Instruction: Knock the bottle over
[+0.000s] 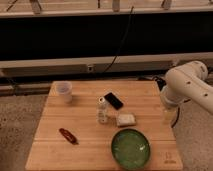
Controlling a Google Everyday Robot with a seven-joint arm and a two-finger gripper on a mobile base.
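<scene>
The bottle (102,110) stands upright near the middle of the wooden bench (85,152). A black flat device (113,100) lies just behind it and a whitish packet (126,119) just to its side. The green bowl (130,148) is in front of it.

The bottle is slim and tall for its small base, and it looks like light, stiff plastic. I judge that a gentle side push near the cap will tip it, so no grasp is needed. A low push may only slide it on the smooth wood.

The gripper (169,114) seems to hang under the white arm (187,82) at the right edge of the bench, well apart from the bottle. I cannot tell if it is released or clenched.
</scene>
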